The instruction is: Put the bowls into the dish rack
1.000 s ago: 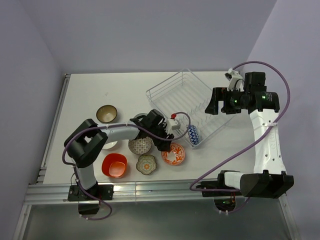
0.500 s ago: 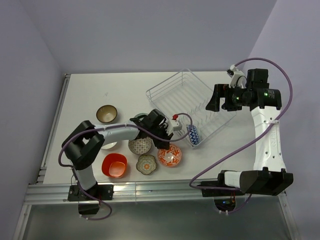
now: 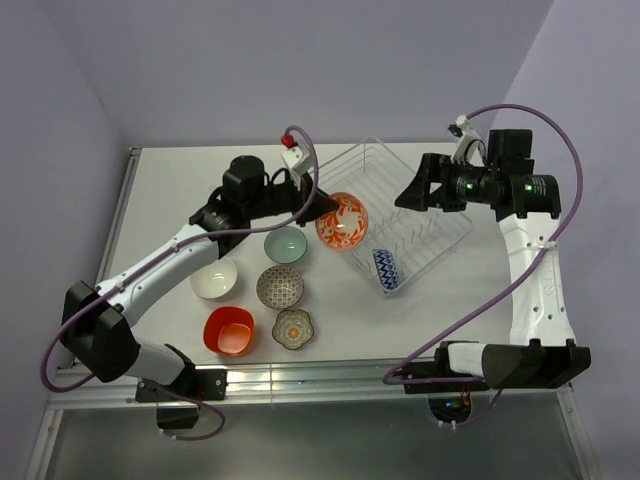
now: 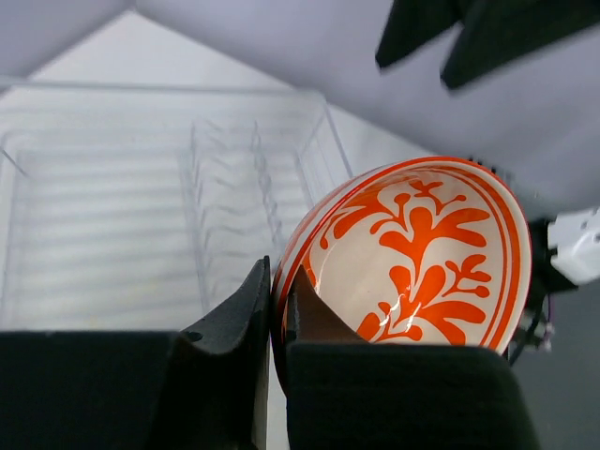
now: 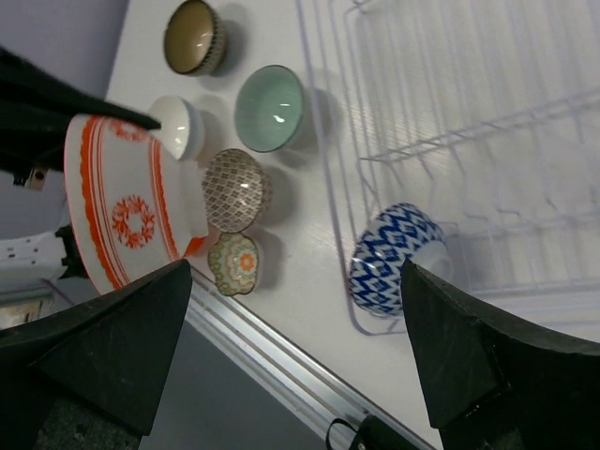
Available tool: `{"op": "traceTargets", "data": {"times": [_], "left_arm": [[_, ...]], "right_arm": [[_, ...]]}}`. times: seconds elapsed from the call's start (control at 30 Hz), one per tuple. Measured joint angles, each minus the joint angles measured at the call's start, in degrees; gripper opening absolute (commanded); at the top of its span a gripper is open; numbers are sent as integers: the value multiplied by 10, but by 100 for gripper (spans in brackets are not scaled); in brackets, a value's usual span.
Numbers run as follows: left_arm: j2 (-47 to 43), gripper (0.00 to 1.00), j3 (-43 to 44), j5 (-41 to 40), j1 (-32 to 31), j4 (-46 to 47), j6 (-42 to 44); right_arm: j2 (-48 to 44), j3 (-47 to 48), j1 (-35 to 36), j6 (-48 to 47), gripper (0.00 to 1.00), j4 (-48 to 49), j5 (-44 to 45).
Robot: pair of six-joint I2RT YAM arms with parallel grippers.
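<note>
My left gripper (image 3: 322, 207) (image 4: 278, 302) is shut on the rim of the patterned orange bowl (image 3: 342, 221) (image 4: 422, 248) (image 5: 122, 216), held up on edge over the left side of the dish rack (image 3: 400, 190) (image 4: 141, 225) (image 5: 450, 141). A blue zigzag bowl (image 3: 387, 268) (image 5: 394, 258) stands in the rack's near corner. On the table lie the teal (image 3: 285, 244) (image 5: 272, 108), white (image 3: 214, 279), grey-brown (image 3: 280, 287), orange-red (image 3: 229, 331) and flower-shaped (image 3: 293, 328) bowls. The dark brown bowl (image 5: 194, 36) shows only in the right wrist view. My right gripper (image 3: 412, 192) (image 5: 295, 281) hangs open and empty above the rack.
The left arm (image 3: 170, 255) stretches across the table's left half, above the loose bowls. A metal rail (image 3: 300, 380) runs along the near edge. The rack's upright tines (image 4: 230, 178) fill its middle.
My left gripper shut on the patterned orange bowl at the front of the table, then lifted it up and back to the rack's left side. The right gripper edged slightly left.
</note>
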Motion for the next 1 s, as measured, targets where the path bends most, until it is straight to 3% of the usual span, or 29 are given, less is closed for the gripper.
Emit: {"op": "traceTargets", "data": {"times": [0.3, 0.57, 1.0], "left_arm": [[22, 0, 5, 7, 57, 146, -141], [47, 0, -3, 24, 62, 234, -253], [66, 0, -3, 48, 62, 298, -320]], "right_arm": [[-14, 0, 120, 106, 100, 112, -57], [-13, -8, 126, 213, 100, 216, -86], [1, -31, 137, 269, 99, 262, -119]]}}
